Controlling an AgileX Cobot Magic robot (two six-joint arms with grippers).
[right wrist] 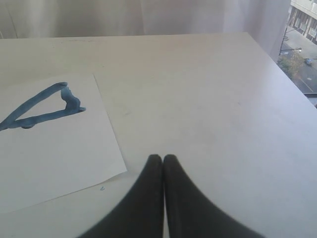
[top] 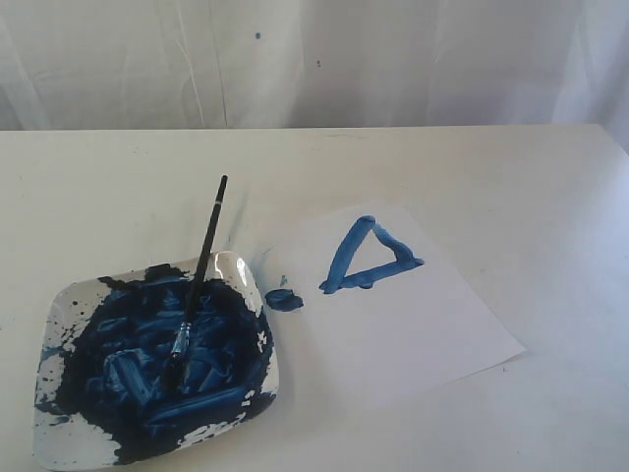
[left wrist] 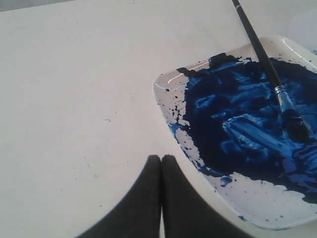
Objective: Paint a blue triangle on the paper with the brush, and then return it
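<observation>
Both my grippers, left (left wrist: 161, 159) and right (right wrist: 163, 158), hang pressed shut and empty over the white table (top: 550, 197). Near left, the long black-handled brush (top: 201, 267) lies bristles-down in the square white plate smeared with blue paint (top: 239, 267). To the right, the white sheet of paper (top: 423, 334) carries a closed blue outline triangle (top: 369, 258); the job looks complete. A small blue blob (top: 284, 299) sits between plate and triangle. Nothing obstructs; a white curtain (top: 314, 59) hangs beyond.

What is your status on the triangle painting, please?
Left gripper shut, empty; right gripper shut, empty. Blue triangle done on paper. Brush resting in paint plate. Nothing in the way.
</observation>
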